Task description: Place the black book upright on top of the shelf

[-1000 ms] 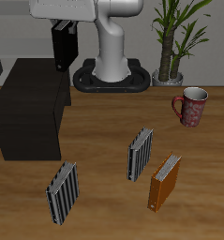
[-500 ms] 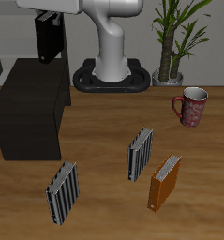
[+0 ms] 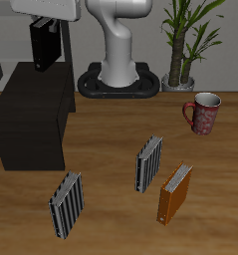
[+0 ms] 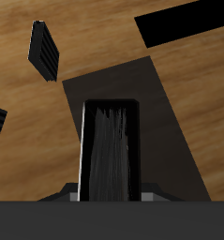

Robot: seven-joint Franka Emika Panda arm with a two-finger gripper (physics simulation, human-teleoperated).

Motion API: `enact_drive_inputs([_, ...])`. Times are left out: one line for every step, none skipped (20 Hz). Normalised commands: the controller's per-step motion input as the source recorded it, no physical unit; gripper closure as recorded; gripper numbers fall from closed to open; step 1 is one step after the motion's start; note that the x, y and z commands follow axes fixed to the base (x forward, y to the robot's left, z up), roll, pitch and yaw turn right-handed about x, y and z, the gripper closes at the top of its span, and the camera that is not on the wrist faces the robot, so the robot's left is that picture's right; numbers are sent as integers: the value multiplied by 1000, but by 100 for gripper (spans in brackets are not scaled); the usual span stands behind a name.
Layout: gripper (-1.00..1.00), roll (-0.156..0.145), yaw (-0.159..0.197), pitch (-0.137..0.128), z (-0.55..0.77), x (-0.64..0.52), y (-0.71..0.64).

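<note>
Fingers (image 3: 44,27) clamped on black book (image 3: 44,46), upright, hanging above shelf (image 3: 31,110); transport looks done; lowering and release remain.

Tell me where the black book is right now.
In the exterior view, the black book hangs upright in the gripper, above the shelf and not touching it.

Matt black shelf (image 3: 31,115), wood-grain table (image 3: 111,204)
</note>
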Motion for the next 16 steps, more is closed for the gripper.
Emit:
enact_drive_inputs([100,-25,-52,-4,-40,16,-124])
enact_drive_inputs([100,1,-35,8,-43,-4,-144])
enact_drive_inputs([100,-34,-7,-20,4,12,-218])
enact_drive_inputs([100,-19,-64,11,-25,11,-155])
enact_drive_inputs([100,-18,4,-20,40,-43,-92])
enact_drive_inputs([100,-5,-51,-16,62,-70,-117])
enact_drive_inputs([100,-24,-38,-6,-11,-24,-97])
enact_drive_inputs([100,-34,48,-10,-14,-23,14])
enact_drive_inputs([100,24,-7,8,-30,-14,32])
enact_drive_inputs([100,-4,1,-9,25,-48,-62])
enact_drive_inputs([100,-60,-32,-27,42,-90,-215])
enact_drive_inputs([100,11,-87,-10,9,-35,-112])
enact_drive_inputs([100,-57,15,-1,-32,-29,-159])
enact_drive_inputs([100,-28,-40,9,-68,-17,-164])
enact_drive_inputs([100,-57,6,-3,-54,-40,-177])
enact_drive_inputs([100,-6,-10,-1,-76,-56,-123])
